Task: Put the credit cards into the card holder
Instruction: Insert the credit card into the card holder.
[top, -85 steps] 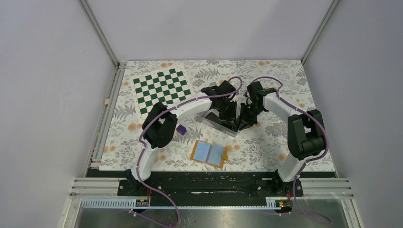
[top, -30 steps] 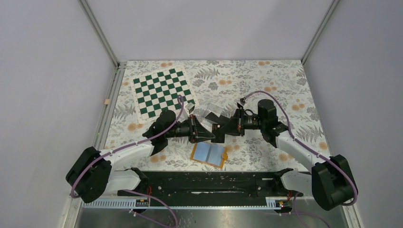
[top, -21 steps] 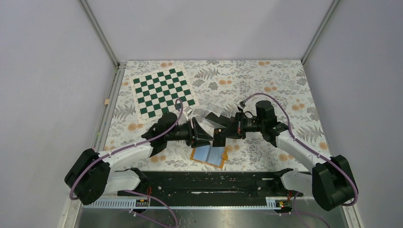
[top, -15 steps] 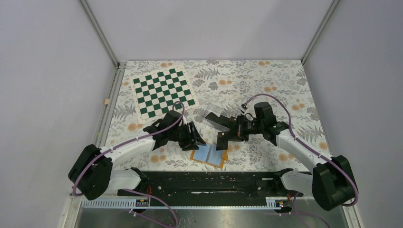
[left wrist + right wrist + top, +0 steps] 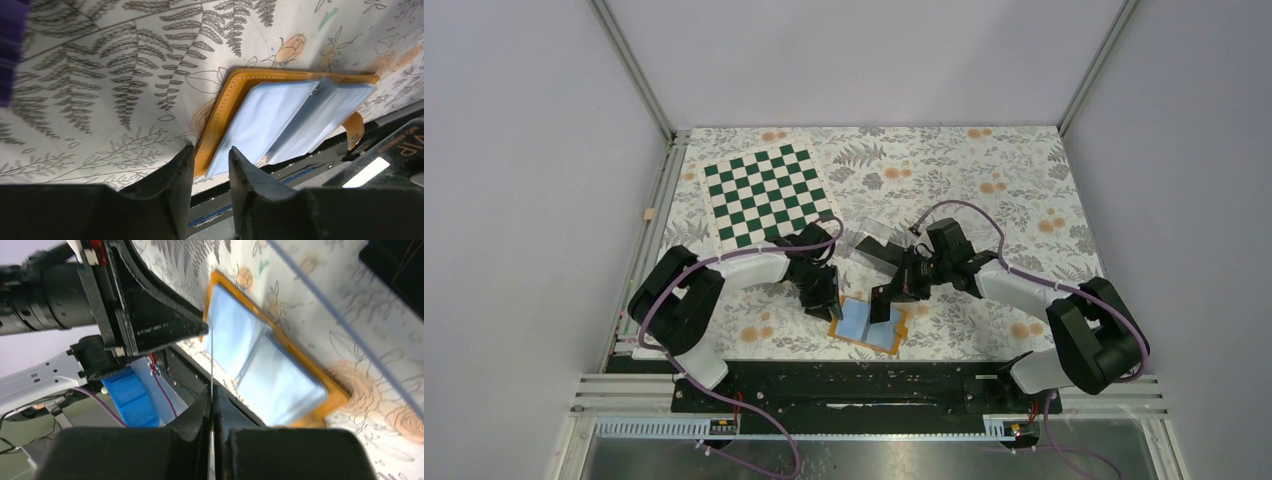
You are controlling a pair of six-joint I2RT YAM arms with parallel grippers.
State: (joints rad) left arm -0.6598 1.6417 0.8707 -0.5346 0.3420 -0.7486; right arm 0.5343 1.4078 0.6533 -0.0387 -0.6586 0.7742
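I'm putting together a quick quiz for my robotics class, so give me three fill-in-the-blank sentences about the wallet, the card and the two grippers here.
1. The card holder lies ___ on the table, its light blue pockets facing up.
2. The right gripper pinches a thin credit card whose colour is ___.
3. The left gripper, jaws apart and holding nothing, sits at the holder's ___ rim.

Missing words: open; black; orange.

Lab robot cell: grey panel walls (image 5: 524,150), aluminium frame rails (image 5: 632,68).
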